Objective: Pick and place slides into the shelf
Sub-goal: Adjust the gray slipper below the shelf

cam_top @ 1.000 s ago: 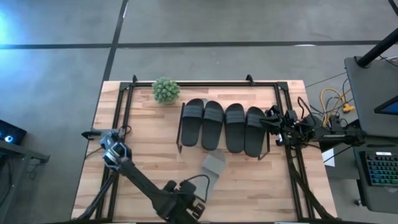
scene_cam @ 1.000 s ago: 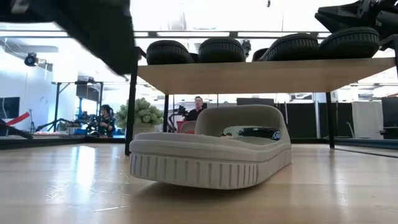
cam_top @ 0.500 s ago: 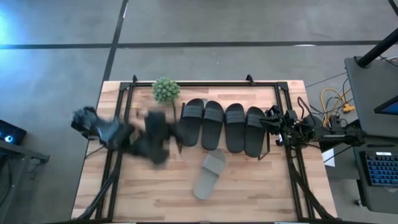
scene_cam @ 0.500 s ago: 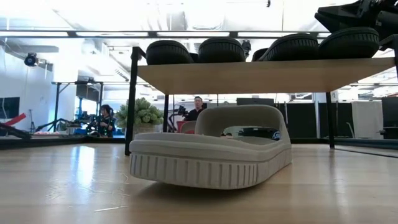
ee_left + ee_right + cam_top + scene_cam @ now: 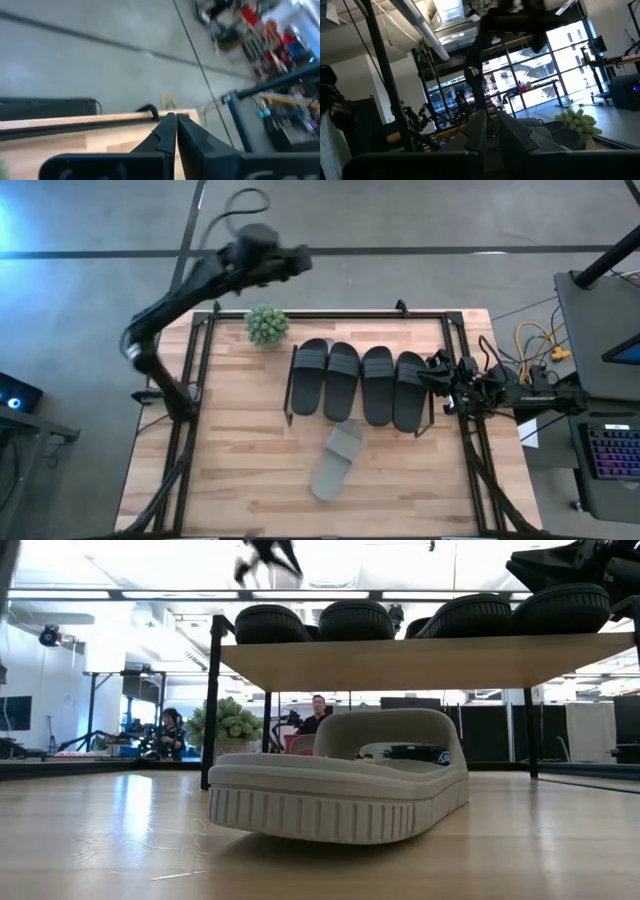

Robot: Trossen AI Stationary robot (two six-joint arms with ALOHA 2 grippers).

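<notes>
Left gripper [image 5: 303,258] is raised high, out past the far edge of the surface [image 5: 230,470], above and behind the small green plant [image 5: 267,325]; left wrist view shows its jaws pressed together, holding nothing, looking down at the surface's edge and the floor beyond. Right gripper [image 5: 437,376] sits at the right end of the shelf [image 5: 420,660], just beside the outermost black slide; jaws look near closed in the right wrist view, can't tell if they pinch anything. Four black slides [image 5: 360,383] lie side by side on the shelf top, filling it. One grey-beige slide [image 5: 337,459] is on the surface just in front of the shelf, angled, sole down; in the low view it fills the foreground, strap up. People are visible in the room behind.
</notes>
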